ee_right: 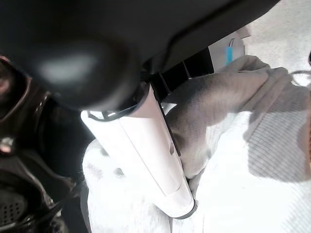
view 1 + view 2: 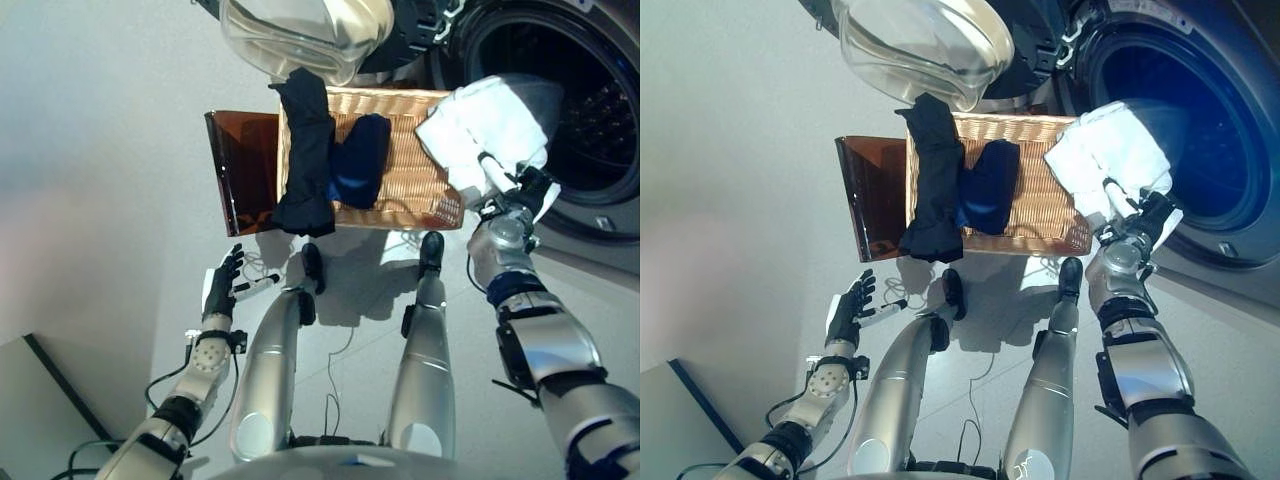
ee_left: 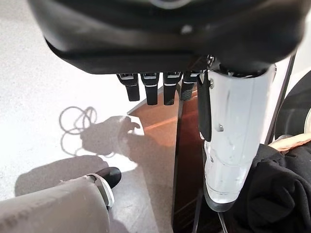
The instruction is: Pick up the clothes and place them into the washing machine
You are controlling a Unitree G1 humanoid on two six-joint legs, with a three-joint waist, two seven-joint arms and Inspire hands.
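My right hand (image 2: 520, 195) is shut on a white garment (image 2: 480, 130), held up between the wicker basket (image 2: 410, 190) and the washing machine drum opening (image 2: 590, 100). In the right wrist view the white-covered thumb (image 1: 150, 150) presses into the white cloth (image 1: 233, 160). A black garment (image 2: 305, 150) hangs over the basket's near left rim, and a dark blue garment (image 2: 360, 160) lies inside it. My left hand (image 2: 222, 285) hangs open low at the left over the floor, holding nothing.
The washer's clear glass door (image 2: 300, 35) stands swung open above the basket's far side. A brown panel (image 2: 240, 170) leans against the basket's left side. Grey floor (image 2: 100, 150) stretches to the left.
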